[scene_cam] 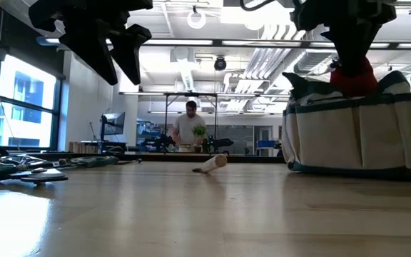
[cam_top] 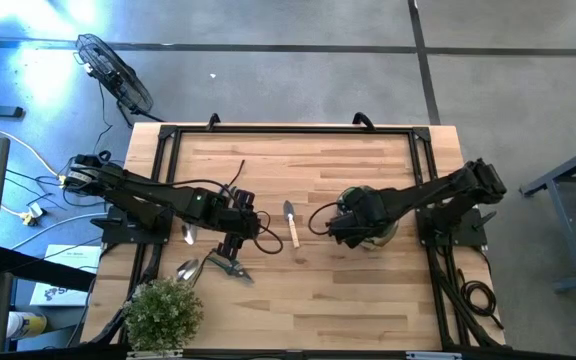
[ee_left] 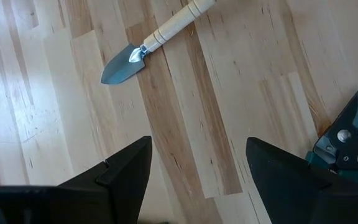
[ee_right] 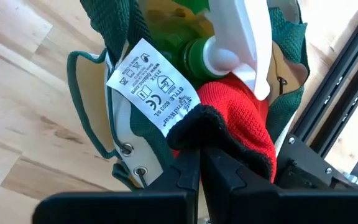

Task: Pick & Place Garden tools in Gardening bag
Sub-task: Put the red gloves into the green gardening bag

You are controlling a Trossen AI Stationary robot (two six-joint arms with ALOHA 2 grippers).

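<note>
While the pale wooden table carries most of the kit, the soft cream fabric gardening bag with dark green trim sits at its right side, under the right arm; a bushy green potted plant stands at the near left corner. Right gripper is at the bag's mouth, fingers closed on a red knitted glove with black cuff and white label; a green spray bottle with white trigger is already inside beside it. Step in hand, as I judge: dropping the glove into the bag. Left gripper hovers above bare boards at table centre-left, fingers spread, holding nothing. Wooden-handled metal trowel lies between the two arms; black-and-teal pruners lie just beside the left gripper; two silver scoops rest near the plant. Next move likely calls for the right fingers to release and lift clear, then the left to descend on the pruners or trowel.
</note>
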